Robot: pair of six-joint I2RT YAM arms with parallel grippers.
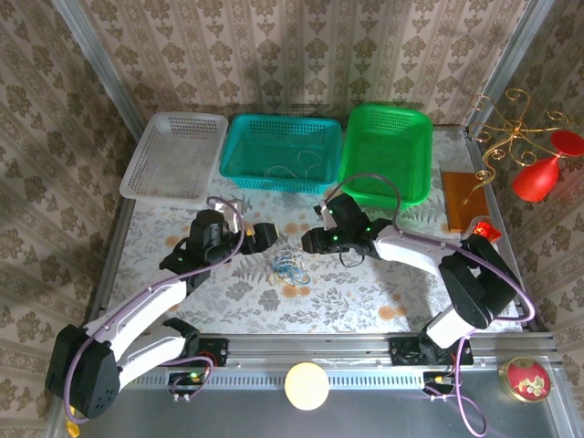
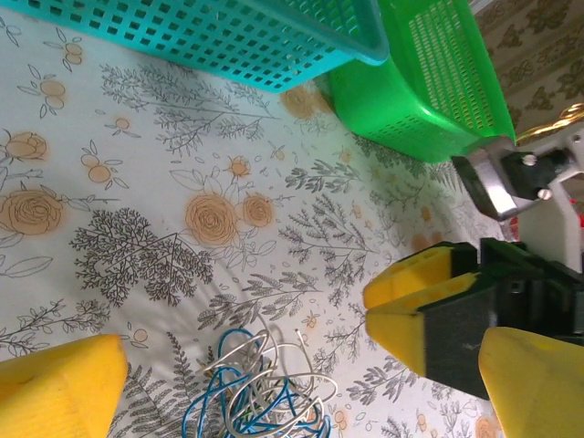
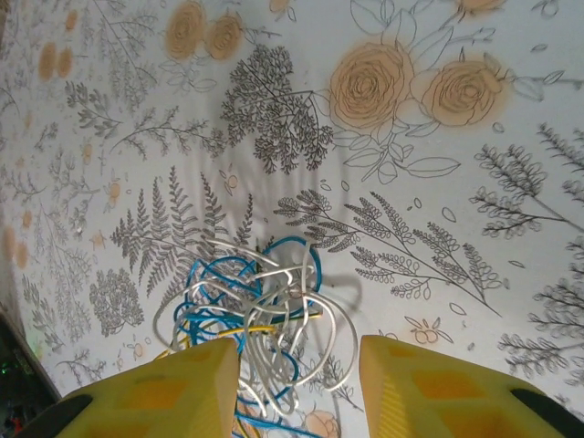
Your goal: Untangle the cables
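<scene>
Cables: one small clump of blue, white and yellowish wire lying loose on the floral table cover, mid-table, on the near side of the teal basket and well apart from it. The strands loop over one another, with no end pulled free.

Left gripper: just left of the clump. Its yellow fingers are spread wide with nothing between them; in its wrist view the clump lies on the cloth beneath the gap.

Right gripper: just right of the clump and low over it. The jaws stand apart. White loops lie on the cloth below and beyond the two pads, touching neither, and nothing is pinched.

White basket and green basket flank the teal one along the far edge.
</scene>
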